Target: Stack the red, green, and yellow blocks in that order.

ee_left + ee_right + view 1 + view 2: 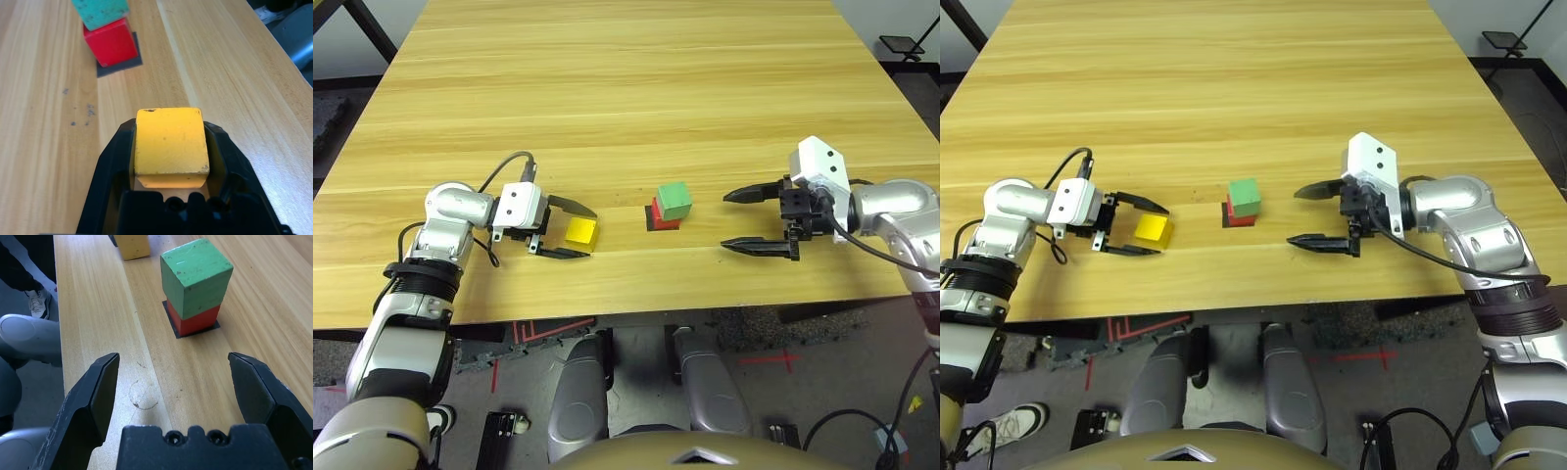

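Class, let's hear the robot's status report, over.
Left gripper closing on yellow block. Right gripper open, empty. Green block stacked on red block, red on black patch. Nothing seen between yellow and the stack.

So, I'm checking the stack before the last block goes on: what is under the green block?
The red block sits under the green block, on a black square patch; the patch's middle is covered.

So the bottom block [193,320] is bright red, the one above it [194,281] green with dark specks, third cube [171,147] yellow, tabletop [636,98] light tan with woodgrain streaks.
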